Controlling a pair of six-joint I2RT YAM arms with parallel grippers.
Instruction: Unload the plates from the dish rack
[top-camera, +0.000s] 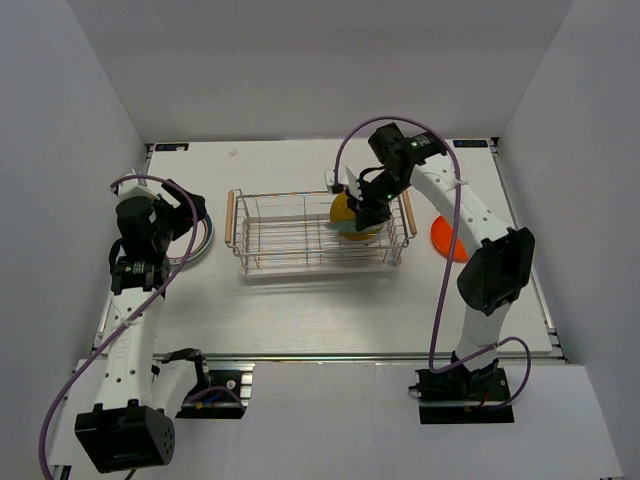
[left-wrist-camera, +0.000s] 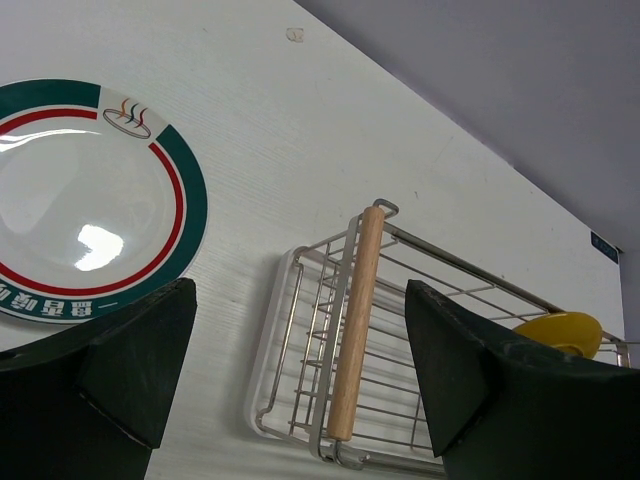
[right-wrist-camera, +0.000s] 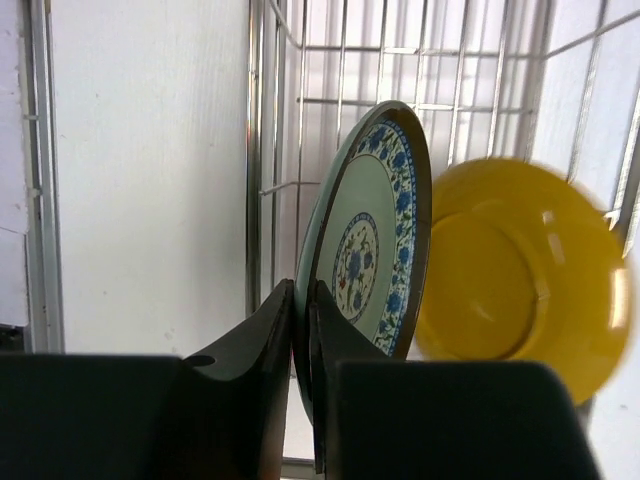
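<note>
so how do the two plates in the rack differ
The pale green plate has blue flower patterning and a dark rim; the yellow plate is plain. The right gripper is shut on the pale green plate's rim; the yellow plate is untouched. Both stand on edge in the dish rack.

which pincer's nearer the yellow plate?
Right. The right pincer grips the teal plate beside the yellow plate in the dish rack; left pincer hangs open past the rack's other end.

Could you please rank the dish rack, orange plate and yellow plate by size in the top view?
Largest: dish rack. Then orange plate and yellow plate, unranked: the right arm partly hides both.
</note>
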